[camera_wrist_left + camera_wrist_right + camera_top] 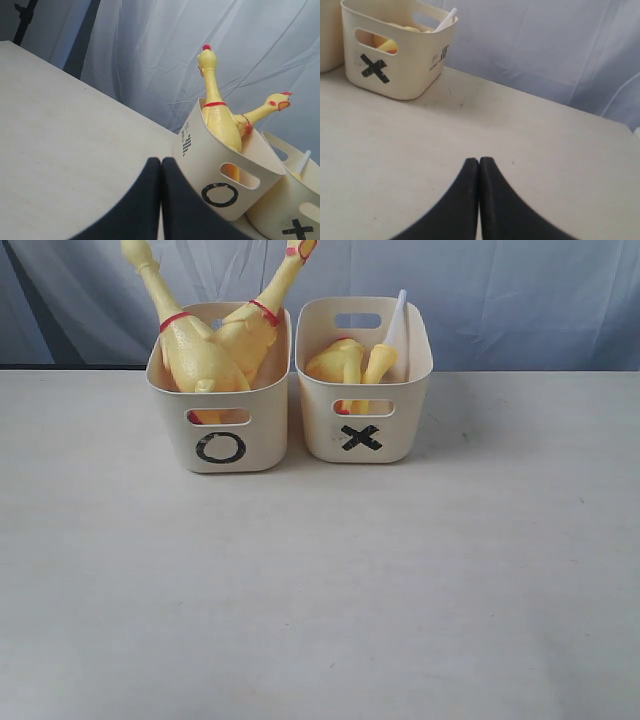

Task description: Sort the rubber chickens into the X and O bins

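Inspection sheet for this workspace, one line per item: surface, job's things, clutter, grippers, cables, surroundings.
Surface: pale table, bare in front of the bins, only faint specks.
Job's things: O bin holds two long rubber chickens, necks sticking out above the rim. X bin, right beside it, holds shorter chickens and a white tube.
Clutter: nothing seen.
Grippers: left gripper jaws shut, empty; right gripper jaws shut, empty.
Cables: nothing seen.
Surroundings: blue-grey curtain behind the table; dark stand off one edge.
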`<state>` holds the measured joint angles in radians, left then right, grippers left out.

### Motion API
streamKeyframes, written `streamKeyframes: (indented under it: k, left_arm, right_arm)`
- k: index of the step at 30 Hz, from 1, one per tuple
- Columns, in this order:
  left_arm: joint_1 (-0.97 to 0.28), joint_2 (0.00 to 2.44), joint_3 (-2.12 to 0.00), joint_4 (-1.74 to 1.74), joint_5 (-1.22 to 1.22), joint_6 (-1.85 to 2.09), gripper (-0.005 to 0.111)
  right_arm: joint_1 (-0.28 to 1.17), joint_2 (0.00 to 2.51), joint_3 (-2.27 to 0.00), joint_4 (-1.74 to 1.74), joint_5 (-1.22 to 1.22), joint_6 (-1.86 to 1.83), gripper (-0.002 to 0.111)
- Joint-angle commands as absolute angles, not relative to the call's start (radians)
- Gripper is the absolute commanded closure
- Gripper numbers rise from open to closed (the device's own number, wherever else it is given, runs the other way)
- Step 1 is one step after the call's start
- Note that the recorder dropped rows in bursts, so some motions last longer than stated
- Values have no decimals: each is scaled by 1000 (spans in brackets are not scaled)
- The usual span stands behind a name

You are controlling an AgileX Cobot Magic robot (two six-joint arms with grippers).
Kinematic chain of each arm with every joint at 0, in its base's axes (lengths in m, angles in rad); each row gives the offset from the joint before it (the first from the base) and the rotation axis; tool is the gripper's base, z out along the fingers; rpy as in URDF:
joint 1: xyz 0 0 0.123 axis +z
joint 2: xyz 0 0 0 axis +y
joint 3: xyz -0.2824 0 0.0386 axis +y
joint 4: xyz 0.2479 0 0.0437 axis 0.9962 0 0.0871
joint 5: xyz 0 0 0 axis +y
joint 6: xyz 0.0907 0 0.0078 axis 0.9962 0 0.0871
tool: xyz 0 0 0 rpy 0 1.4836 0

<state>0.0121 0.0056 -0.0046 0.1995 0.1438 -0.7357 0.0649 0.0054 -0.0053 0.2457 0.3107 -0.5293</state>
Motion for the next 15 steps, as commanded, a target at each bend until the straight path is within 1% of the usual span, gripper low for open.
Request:
streamKeyframes:
  k: [1, 8, 15]
  left_arm:
    - [8, 0, 0, 203, 142, -730, 107]
    - [8, 0, 0, 244, 142, -625, 107]
    - [8, 0, 0, 248, 165, -381, 107]
  right_arm:
    - [59, 0, 0, 249, 295, -348, 108]
    - [59, 0, 0, 245, 294, -61, 108]
    - [59, 0, 0, 235, 296, -48, 108]
